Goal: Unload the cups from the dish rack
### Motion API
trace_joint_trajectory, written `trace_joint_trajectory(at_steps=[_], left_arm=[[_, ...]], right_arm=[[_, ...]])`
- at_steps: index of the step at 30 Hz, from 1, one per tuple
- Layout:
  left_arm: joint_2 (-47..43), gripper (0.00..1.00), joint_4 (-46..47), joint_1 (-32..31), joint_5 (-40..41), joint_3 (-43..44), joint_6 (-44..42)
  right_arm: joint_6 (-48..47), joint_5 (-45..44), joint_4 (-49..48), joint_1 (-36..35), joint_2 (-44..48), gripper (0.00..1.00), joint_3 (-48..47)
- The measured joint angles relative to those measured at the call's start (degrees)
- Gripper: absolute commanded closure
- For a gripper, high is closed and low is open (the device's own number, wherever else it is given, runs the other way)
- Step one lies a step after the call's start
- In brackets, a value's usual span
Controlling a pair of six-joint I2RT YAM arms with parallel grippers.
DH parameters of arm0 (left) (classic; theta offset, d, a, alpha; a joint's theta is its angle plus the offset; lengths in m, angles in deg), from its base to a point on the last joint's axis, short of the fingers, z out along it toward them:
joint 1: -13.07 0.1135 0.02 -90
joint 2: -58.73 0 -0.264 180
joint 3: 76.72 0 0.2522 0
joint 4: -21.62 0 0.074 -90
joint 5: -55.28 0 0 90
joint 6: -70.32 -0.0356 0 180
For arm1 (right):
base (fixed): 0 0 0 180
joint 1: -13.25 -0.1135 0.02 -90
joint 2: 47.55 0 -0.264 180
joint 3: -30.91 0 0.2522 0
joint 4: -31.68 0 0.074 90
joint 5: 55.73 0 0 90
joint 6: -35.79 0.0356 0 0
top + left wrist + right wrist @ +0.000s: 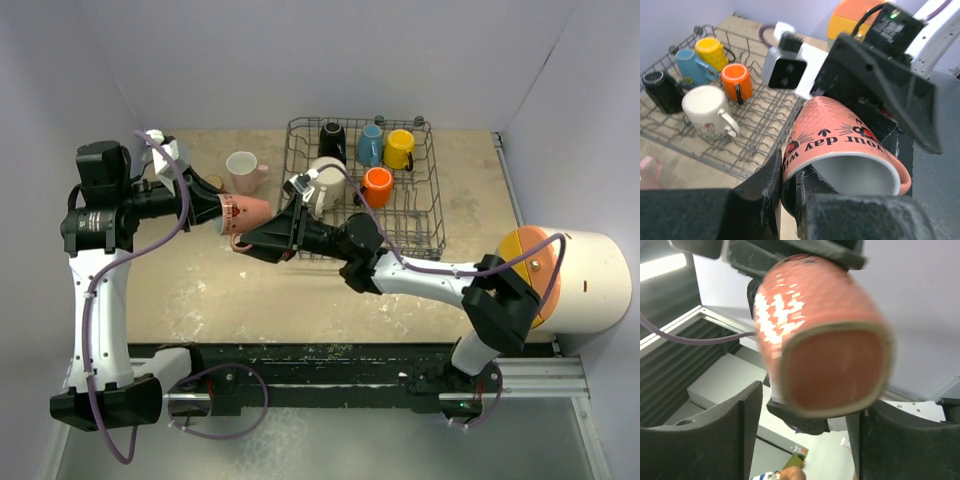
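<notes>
Five mugs (378,186) left in the dish rack (440,205), plain pink mug (243,170) on the table (200,290); I see left gripper (787,192) clamped on the rim of the pink lettered mug (840,145), can't tell if right gripper (807,407) grips it.

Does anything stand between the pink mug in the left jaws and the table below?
Nothing visible: the table under the pink mug is bare. The right gripper has its jaws beside the mug's base.

The left arm (100,300) and right arm (430,272) wear white shells between black joint housings. A purple cable (182,190) runs along each. The left claw (790,185) and right claw (807,410) have broad matte black fingers (700,435).
</notes>
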Motion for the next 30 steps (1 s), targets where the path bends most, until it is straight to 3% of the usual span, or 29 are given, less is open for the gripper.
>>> trace_joint_trajectory(at_steps=[2,5,9,13,17,24,30], left_arm=[[0.4,1.00,-1.2,-0.1,2.2,-0.5,0.0],[1.1,1.00,-1.4,-0.3,10.2,-2.2,-0.2],[4.3,1.00,-1.7,-0.4,26.3,-4.0,-1.7],[14.7,1.00,-1.9,-0.3,47.6,-4.0,-3.0],[24.9,1.00,-1.9,0.0,64.1,-4.8,-2.5],[31.2,1.00,-2.8,0.2,73.8,-4.0,2.2],[38.6,1.00,-1.4,0.3,78.7,-0.7,5.9]], right_arm=[[-1.0,0.2,1.8,0.6,1.1,0.12,0.3],[-3.7,0.3,7.5,3.1,6.1,0.05,3.3],[-10.3,-1.2,23.7,9.4,15.7,0.03,5.4],[-18.3,-5.1,41.3,15.1,25.4,0.03,5.4],[-25.8,-10.0,58.4,16.1,30.1,0.03,2.8],[-35.7,-20.0,82.1,16.1,31.0,0.02,-4.7],[-40.4,-25.1,91.3,16.1,31.8,0.02,-7.8]])
